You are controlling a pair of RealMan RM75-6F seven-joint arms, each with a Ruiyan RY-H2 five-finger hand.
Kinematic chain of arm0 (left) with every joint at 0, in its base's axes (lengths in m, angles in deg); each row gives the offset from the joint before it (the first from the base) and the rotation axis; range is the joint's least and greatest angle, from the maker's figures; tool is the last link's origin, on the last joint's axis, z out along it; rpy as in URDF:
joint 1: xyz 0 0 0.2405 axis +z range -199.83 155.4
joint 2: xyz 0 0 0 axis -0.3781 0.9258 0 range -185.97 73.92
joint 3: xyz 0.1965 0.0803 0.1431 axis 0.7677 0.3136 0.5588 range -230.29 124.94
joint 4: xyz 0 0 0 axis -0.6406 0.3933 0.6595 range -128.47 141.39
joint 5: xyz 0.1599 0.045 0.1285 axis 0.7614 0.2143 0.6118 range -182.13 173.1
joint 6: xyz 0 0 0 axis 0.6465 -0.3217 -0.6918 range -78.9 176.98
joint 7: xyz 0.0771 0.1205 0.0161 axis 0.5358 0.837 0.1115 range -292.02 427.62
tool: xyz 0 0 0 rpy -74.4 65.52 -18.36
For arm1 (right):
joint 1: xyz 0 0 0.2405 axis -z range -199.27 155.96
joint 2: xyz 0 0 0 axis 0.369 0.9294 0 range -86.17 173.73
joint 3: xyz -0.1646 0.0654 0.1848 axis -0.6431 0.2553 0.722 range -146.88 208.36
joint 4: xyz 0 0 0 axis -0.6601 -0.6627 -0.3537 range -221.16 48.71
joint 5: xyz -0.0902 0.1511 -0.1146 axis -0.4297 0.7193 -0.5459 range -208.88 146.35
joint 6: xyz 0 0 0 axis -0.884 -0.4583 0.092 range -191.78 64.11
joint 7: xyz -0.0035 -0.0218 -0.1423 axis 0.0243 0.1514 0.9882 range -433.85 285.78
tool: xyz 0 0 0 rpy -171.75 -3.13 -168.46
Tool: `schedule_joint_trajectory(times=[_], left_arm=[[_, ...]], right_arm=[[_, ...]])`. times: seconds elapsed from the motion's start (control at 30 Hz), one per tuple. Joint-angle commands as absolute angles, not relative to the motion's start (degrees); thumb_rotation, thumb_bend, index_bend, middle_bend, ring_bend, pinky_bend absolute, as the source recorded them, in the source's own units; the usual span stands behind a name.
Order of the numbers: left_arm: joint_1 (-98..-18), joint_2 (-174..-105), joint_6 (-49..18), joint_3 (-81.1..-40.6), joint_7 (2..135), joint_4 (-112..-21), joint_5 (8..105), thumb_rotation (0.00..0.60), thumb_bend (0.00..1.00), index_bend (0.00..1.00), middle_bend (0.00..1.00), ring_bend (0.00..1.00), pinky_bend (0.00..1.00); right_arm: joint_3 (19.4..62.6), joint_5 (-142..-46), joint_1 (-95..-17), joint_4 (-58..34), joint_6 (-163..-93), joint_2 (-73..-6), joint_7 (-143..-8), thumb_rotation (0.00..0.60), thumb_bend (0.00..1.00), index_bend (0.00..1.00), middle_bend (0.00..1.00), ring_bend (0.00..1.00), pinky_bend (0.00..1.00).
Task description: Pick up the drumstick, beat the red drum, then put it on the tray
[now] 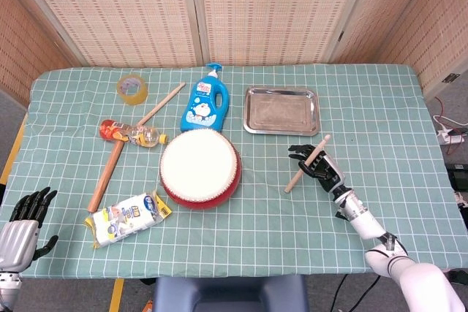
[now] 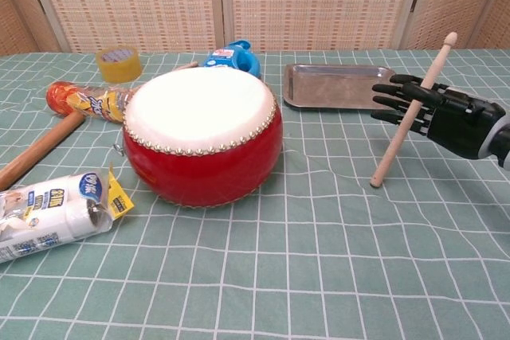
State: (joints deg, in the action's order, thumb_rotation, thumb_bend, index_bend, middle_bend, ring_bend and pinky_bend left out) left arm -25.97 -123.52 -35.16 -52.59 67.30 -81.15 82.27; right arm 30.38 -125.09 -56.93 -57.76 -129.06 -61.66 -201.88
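Dark fingers [image 2: 394, 103] of the right hand [image 2: 434, 113] close around the middle of the pale wooden drumstick [image 2: 410, 111], which leans steeply, rounded tip toward the upper right of the chest view and butt end at or just above the green checked tablecloth [image 2: 335, 260]; contact there cannot be told. In the head view the same right hand [image 1: 316, 166] sits right of centre, the drumstick [image 1: 307, 164] slanting down to the left. The left hand [image 1: 28, 218], at the lower left corner of the head view, holds nothing, fingers spread. Progress, judged from the layout: the pickup appears done; the beat on the red drum with white skin and studded rim [image 2: 202, 134] and the placing on the rectangular metal tray [image 2: 315, 95] remain. The drum [image 1: 199, 168] lies left of the stick, apart from it, with bare cloth between; this gap is the likely swing path. The tray [image 1: 254, 123] lies just above the hand in the head view, close enough that a raised stick tip could catch its rim. Clutter stays on the drum's far side: blue detergent bottle [image 1: 204, 104], yellow tape roll [image 1: 132, 88], wooden mallet [image 1: 107, 171], orange drink bottle [image 1: 131, 134], white packet [image 1: 126, 216]. The table's right and lower edges are near the forearm, limiting backward room.
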Motion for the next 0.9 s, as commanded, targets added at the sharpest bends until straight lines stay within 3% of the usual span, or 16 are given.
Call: schedule_joint_trajectory(times=[0.03,0.67,0.9], left_arm=[[-25.96,-123.59,-35.08,-52.55,67.13,-80.95,82.25,0.6,0.23,0.06,0.0,0.0,0.0],[-26.01,-124.13,-34.56,-52.26,65.79,-79.77,82.46,0.6,0.23,0.06,0.0,0.0,0.0],[-25.95,-124.22,-34.34,-52.1,65.24,-79.27,82.4,0.6,0.23,0.06,0.0,0.0,0.0]], right_arm=[[29.75,-125.41,-56.93,-58.14,-129.48,-62.03,-201.88,0.6,0.42,0.43,0.31,0.14,0.2],[24.44,-128.85,-57.23,-54.61,-130.82,-62.71,-195.69,0.6,0.42,0.46,0.34,0.21,0.25],[24.15,-127.91,-57.18,-52.64,-129.28,-62.7,-192.9,0.6,0.42,0.51,0.45,0.34,0.36]])
